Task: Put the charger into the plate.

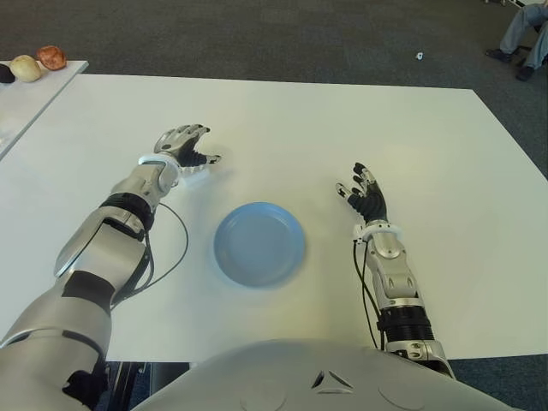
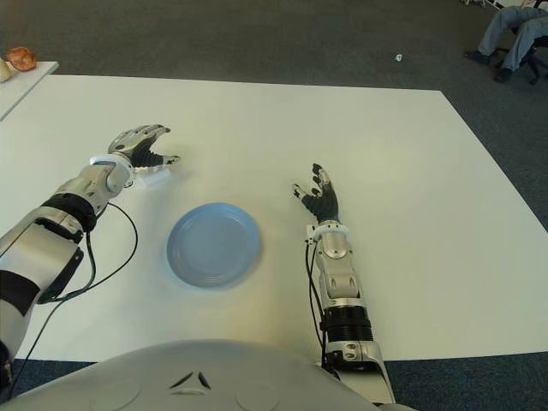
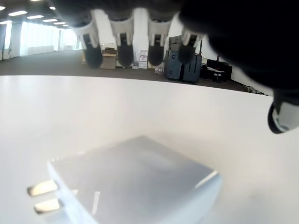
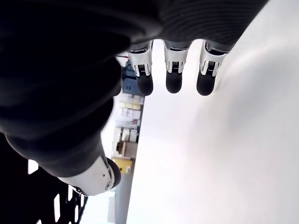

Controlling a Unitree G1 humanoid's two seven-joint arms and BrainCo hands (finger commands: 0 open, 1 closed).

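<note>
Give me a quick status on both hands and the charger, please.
Left hand open, poised over white charger, not gripping. Right hand open, idle right of blue plate. Plate bare; path clear.

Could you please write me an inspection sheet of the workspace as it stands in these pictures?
Surface: white table, bare around the work area.
Job's things: white charger lies flat on the table under the left hand, prongs showing; blue plate is empty, nearer the robot.
Clutter: nothing seen on this table.
Hands: left hand arched over the charger, fingers open, not gripping; right hand right of the plate, fingers spread, holding nothing.
Cables: black cable loops from the left forearm; another runs along the right forearm.
Surroundings: dark carpet; side table with rounded objects; a seated person's legs.
</note>
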